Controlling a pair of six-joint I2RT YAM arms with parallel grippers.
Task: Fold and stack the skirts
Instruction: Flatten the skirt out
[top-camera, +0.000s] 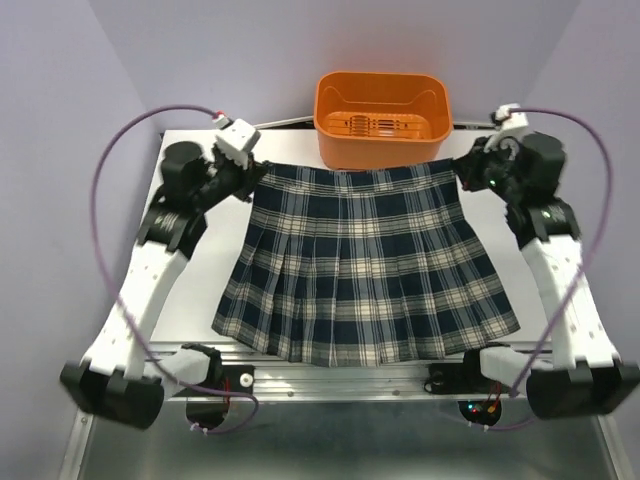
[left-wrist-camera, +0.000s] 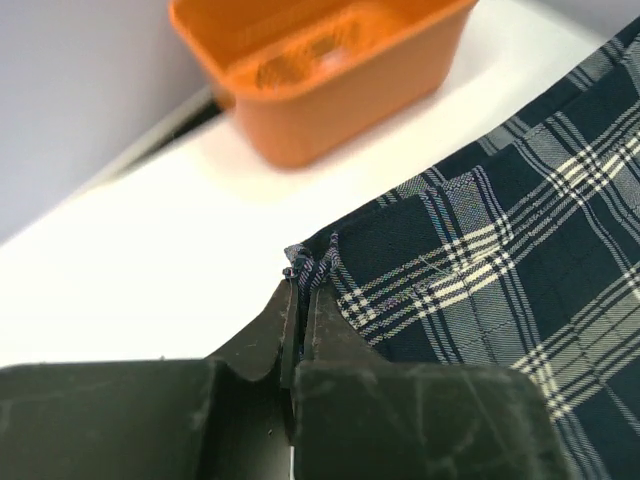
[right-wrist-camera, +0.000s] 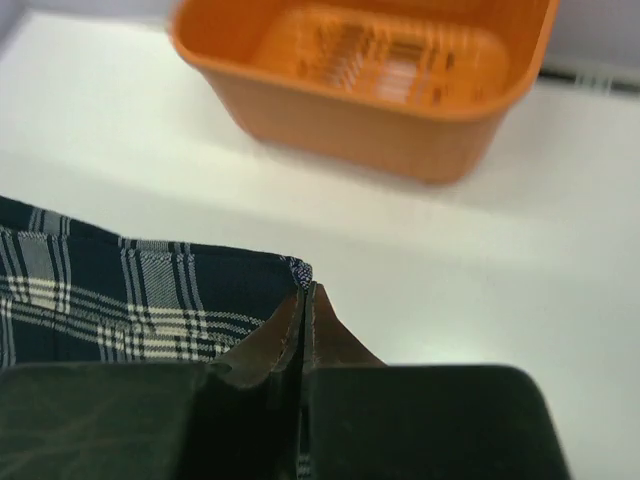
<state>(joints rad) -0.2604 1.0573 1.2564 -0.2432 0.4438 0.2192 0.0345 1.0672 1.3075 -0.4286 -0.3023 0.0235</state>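
1. Skirt (top-camera: 365, 262) corners are sitting in both hands. The left hand (left-wrist-camera: 300, 288) is pinching shut on one waistband corner, and the cloth is bunching a little right at its tips.
2. The right hand (right-wrist-camera: 305, 297) is doing the same at the opposite waistband corner, closed with the plaid edge caught between its tips.
3. Between the two hands the waistband is running straight. Behind them, toward the arm bases, the pleats are fanning out flat and the flared hem is farthest from the hands.
4. Gripping both waist corners is probably serving two ends. It is keeping the narrow edge taut, and it is letting the pair carry that edge together for a first fold without the pleats crumpling.
5. The hands are holding the waistband up well above the white surface (right-wrist-camera: 520, 270), with bare patches showing just outside and ahead of each hand.
6. Ahead of the hands, just past the waistband and roughly midway between them, an orange basket (top-camera: 380, 150) is standing upright.
7. The basket's slotted floor is showing through the open top, and nothing is lying inside it.
8. Only this one skirt is showing, so I am judging that folding is just beginning and no stack exists yet.
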